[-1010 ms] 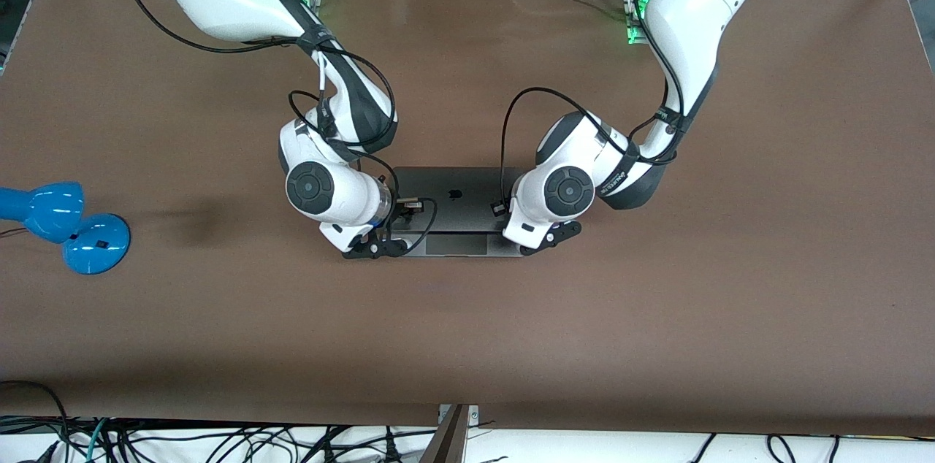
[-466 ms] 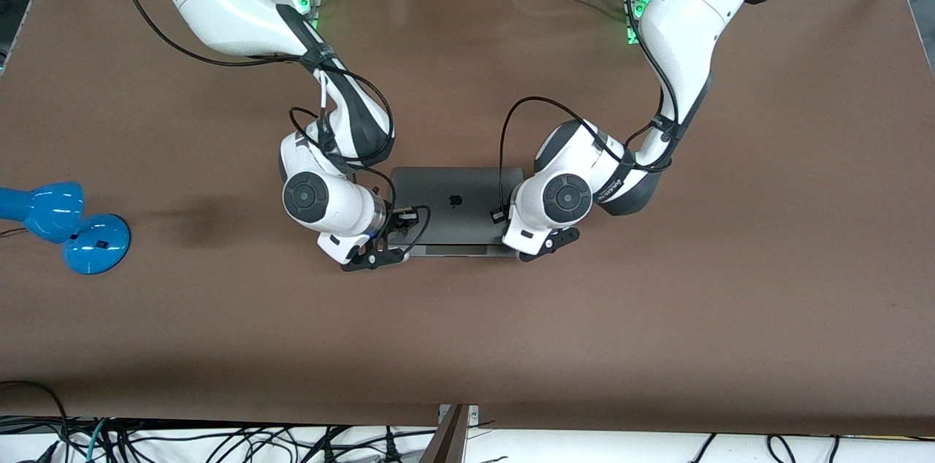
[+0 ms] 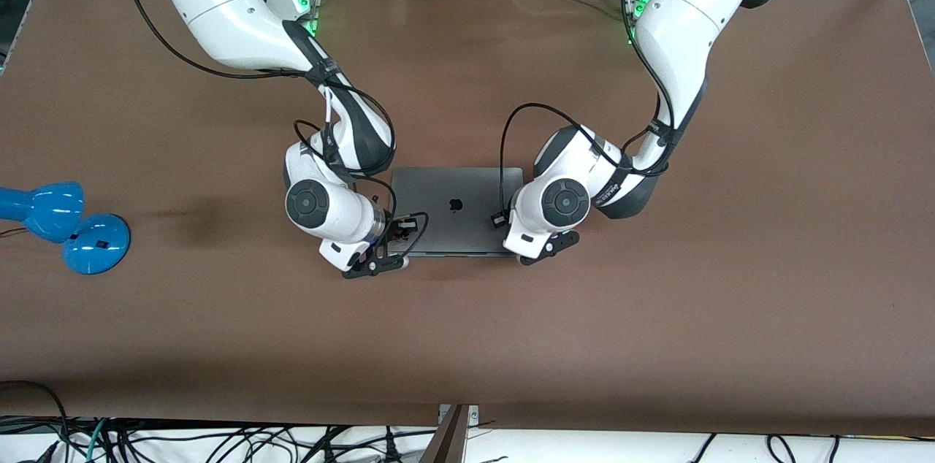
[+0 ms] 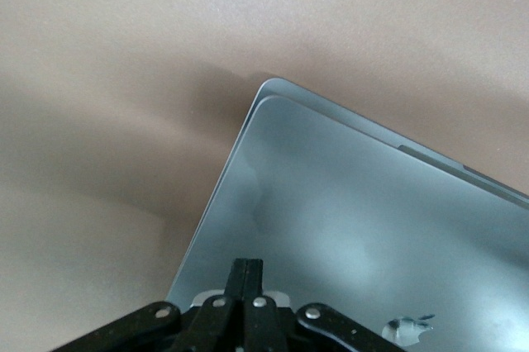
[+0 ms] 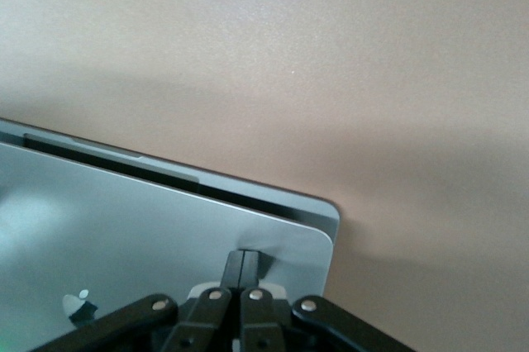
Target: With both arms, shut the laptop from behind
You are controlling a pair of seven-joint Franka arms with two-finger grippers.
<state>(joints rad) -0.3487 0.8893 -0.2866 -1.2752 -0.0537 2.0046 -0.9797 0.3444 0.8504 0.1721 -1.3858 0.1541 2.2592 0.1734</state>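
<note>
The left claw (image 4: 246, 273) had its fingers pressed together, tips resting on the laptop (image 3: 456, 209) lid at one corner; the right claw (image 5: 242, 265) was the same at the other corner. The laptop lay at the middle of the front frame, its lid almost down, only a thin gap showing. I judged I should push both claws down evenly and slowly, so the lid met the base flat and did not slam.
</note>
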